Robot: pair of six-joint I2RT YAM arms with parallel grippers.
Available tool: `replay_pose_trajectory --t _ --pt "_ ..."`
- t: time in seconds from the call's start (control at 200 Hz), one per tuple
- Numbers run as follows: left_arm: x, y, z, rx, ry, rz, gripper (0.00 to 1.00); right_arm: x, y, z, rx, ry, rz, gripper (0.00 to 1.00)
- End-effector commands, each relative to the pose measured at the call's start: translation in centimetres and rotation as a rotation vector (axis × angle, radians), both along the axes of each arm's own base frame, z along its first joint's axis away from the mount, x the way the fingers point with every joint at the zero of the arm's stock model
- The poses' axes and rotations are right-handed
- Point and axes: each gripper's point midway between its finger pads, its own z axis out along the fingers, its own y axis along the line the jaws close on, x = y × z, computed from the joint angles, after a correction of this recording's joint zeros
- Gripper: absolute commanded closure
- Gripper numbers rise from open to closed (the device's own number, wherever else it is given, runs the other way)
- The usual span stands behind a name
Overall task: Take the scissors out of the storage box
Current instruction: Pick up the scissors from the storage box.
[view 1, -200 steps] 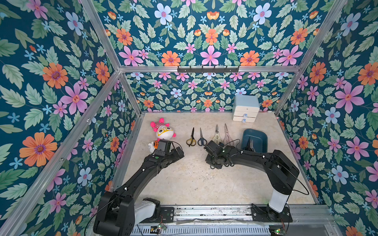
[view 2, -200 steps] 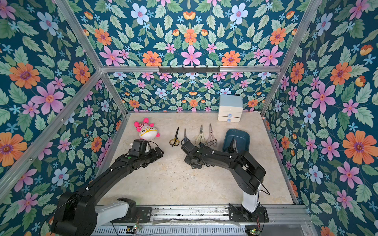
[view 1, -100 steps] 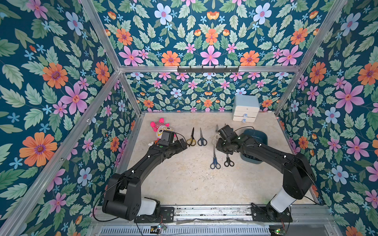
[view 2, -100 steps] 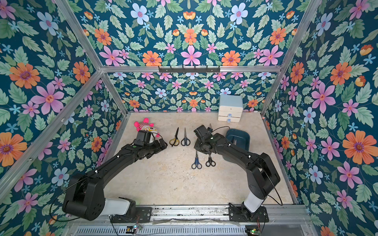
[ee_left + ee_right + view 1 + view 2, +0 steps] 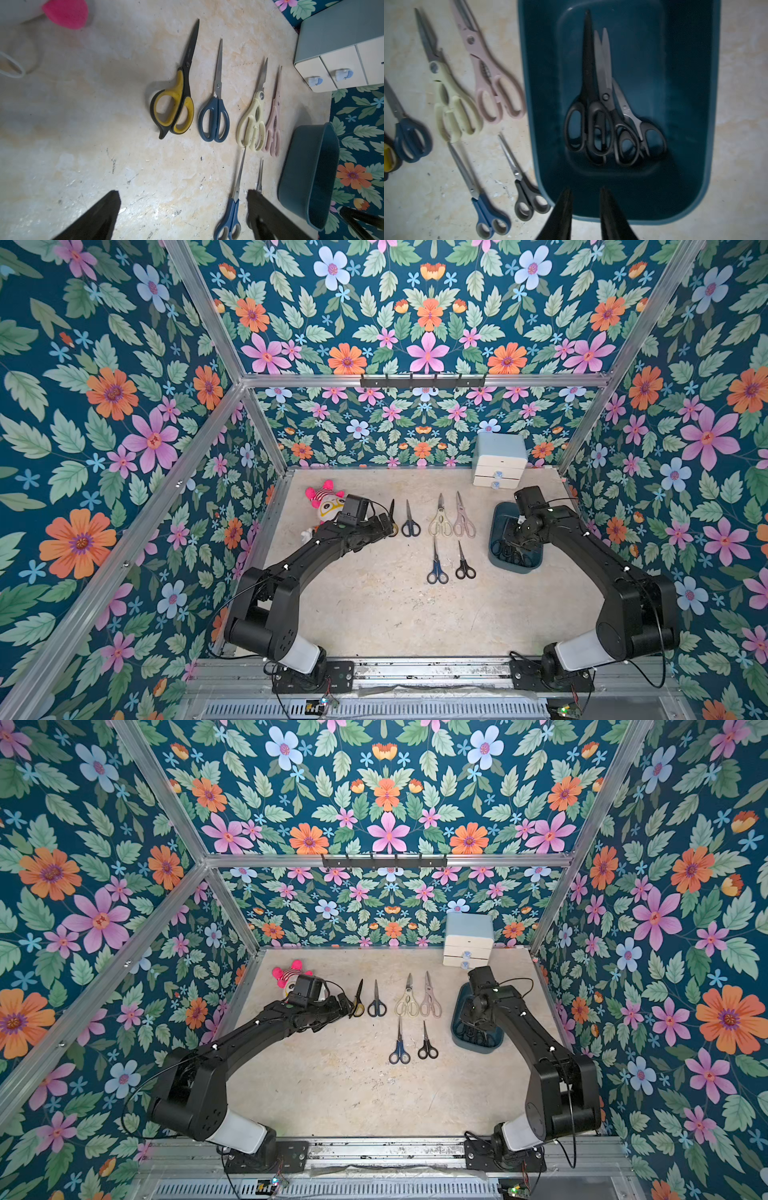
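**Occlusions, as seen from my remote station.** In a top view the right arm (image 5: 582, 547) covers most of the dark teal plastic storage box (image 5: 498, 522). I cannot count the black-handled scissors (image 5: 509, 549) inside, which show only as dark loops. The left gripper (image 5: 386, 526) hides the handles of the yellow-and-black plastic-handled scissors (image 5: 392, 508). In the right wrist view the picture's edge cuts those handles off, but the cream-handled steel shears (image 5: 448, 99) are in full view. In the left wrist view one finger (image 5: 268, 218) masks the small black-handled scissors (image 5: 259, 178) except for the blade tips.

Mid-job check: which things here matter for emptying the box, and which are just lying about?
For the job: storage box; three black scissors inside it; right tool, open over the box; scissors already out: yellow-black pair, blue pair, second blue pair, cream shears, pink shears, small black pair.
Lying about: plush toy; drawer cabinet.
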Motion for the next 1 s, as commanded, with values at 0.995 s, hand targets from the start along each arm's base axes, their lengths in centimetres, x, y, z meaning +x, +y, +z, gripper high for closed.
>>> replay_pose_trajectory --t 0.995 --pt "-2.5 0.3 0.1 0.036 -0.001 0.070 0.01 2.3 -2.2 -6.8 0.025 0.079 0.043 0.71"
